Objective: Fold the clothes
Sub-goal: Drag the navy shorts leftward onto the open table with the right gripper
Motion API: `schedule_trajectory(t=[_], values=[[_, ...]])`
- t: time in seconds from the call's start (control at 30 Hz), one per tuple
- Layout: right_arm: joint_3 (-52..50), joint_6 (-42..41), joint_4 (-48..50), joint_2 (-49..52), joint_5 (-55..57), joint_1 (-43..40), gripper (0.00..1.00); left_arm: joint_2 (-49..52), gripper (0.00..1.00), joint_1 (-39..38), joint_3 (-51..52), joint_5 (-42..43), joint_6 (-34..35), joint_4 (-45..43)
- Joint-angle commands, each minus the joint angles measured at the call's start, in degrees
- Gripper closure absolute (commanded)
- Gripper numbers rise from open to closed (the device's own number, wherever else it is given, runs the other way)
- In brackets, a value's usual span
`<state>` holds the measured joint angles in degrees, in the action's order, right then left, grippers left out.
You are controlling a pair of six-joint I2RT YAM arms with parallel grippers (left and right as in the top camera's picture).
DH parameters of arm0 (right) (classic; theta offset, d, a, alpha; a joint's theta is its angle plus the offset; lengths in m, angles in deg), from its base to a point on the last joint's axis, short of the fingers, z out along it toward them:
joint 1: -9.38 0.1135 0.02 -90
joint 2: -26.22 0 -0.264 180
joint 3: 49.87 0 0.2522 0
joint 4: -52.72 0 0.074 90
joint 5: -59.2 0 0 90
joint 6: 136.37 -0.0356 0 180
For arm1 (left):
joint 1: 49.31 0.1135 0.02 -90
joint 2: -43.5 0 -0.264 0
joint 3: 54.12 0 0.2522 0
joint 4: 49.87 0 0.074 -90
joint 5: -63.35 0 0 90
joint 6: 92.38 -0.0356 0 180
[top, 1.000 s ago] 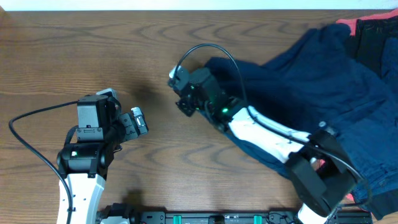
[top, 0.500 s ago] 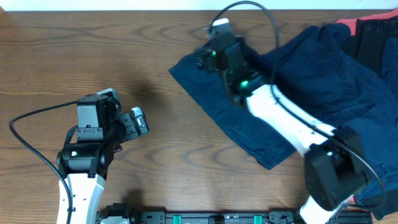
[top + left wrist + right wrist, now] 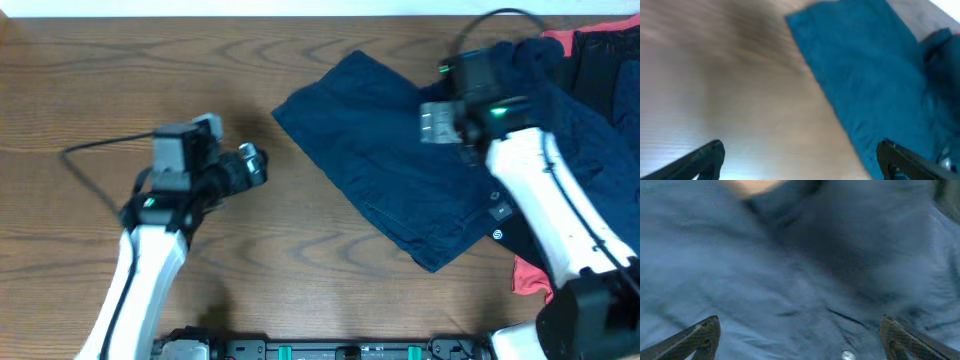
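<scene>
1. The left gripper [image 3: 252,166] is held over the bare wooden table [image 3: 90,90], near the left corner of the navy garment [image 3: 370,165] but apart from it. In the left wrist view the gripper [image 3: 800,152] is seen with its fingers spread wide and nothing between them.
2. The right gripper [image 3: 433,122] is held above the garment's upper right part. In the right wrist view it [image 3: 800,332] is likewise seen parted and unclasped, with only blue fabric below.
3. A small white mark [image 3: 497,236] is seen on the dark cloth beside the right arm, but it is too small to be read.
4. The navy garment is laid flat on the right half of the table. Its long axis runs from upper left to lower right, and its right side is merged into a navy heap.
5. A coral-red piece [image 3: 570,40] and a black piece [image 3: 600,75] at the far right are shown only by the overhead view.
6. A pale button [image 3: 847,355] and fine creases are shown by the right wrist view. In the blurred left wrist view, the garment's [image 3: 865,75] slanted edge is seen against the wood.
</scene>
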<state>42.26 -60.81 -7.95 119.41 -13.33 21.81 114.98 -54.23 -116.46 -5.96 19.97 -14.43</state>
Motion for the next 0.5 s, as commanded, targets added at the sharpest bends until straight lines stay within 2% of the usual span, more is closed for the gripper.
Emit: schedule_trajectory(t=[0.0, 0.2, 0.47], values=[[0.72, -2.84, -0.44, -3.61, -3.15, -4.28, 0.01, 6.45, 0.02, -2.84, -0.72, 1.4, 6.19, -4.76], [0.72, -2.01, -1.68, -6.38, -4.42, -8.07, 0.01, 18.67, 0.02, -9.77, -0.72, 1.46, 13.09, -16.39], [0.7, -1.77, -3.54, -6.62, -4.39, -9.11, 0.01, 29.68, 0.02, -19.67, -0.72, 1.2, 23.32, -22.71]])
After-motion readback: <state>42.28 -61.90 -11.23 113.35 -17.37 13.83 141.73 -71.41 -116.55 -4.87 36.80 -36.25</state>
